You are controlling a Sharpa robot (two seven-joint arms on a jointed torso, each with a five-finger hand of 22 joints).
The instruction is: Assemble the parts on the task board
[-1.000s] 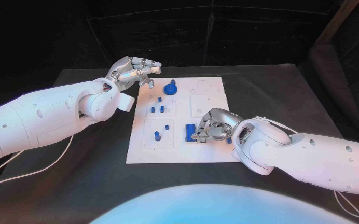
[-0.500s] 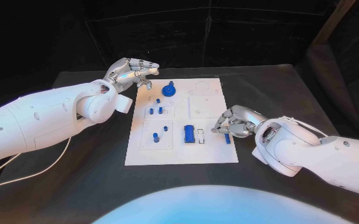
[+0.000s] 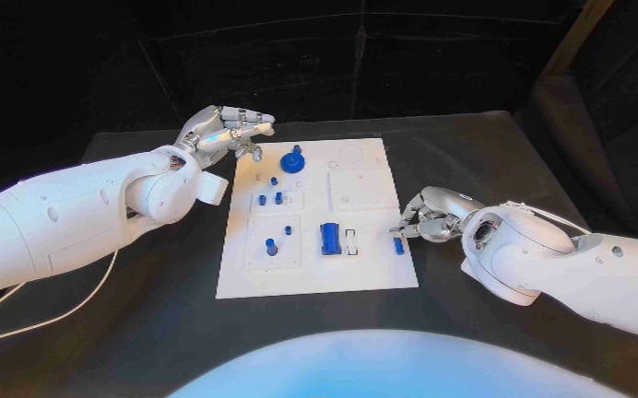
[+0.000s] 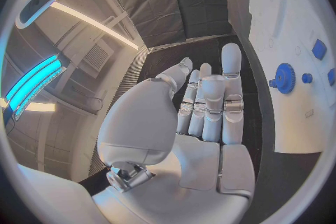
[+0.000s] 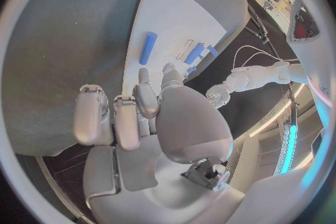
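Note:
The white task board (image 3: pixel 366 269) lies in the middle of the black table. A blue gear (image 3: pixel 292 162) stands at its far end, with small blue pegs (image 3: pixel 270 199) nearer. A blue block (image 3: pixel 328 237) stands beside a pale slot, and a blue bar (image 3: pixel 397 245) lies by the board's right edge. My right hand (image 3: pixel 428 216) hovers over the table just right of that bar (image 5: pixel 148 47), fingers (image 5: pixel 115 117) loosely bent and holding nothing. My left hand (image 3: pixel 226 131) floats off the board's far left corner near the gear (image 4: pixel 285 77), its fingers (image 4: pixel 210 95) straight and empty.
Two more blue pegs (image 3: pixel 277 239) stand in the board's near left panel. Round outlines mark the board's far right corner (image 3: pixel 352 152). Black table (image 3: pixel 505 158) spreads on both sides, with dark walls behind.
My right hand has drawn back to the right, off the board, uncovering the blue block and the blue bar. The left hand has stayed in place.

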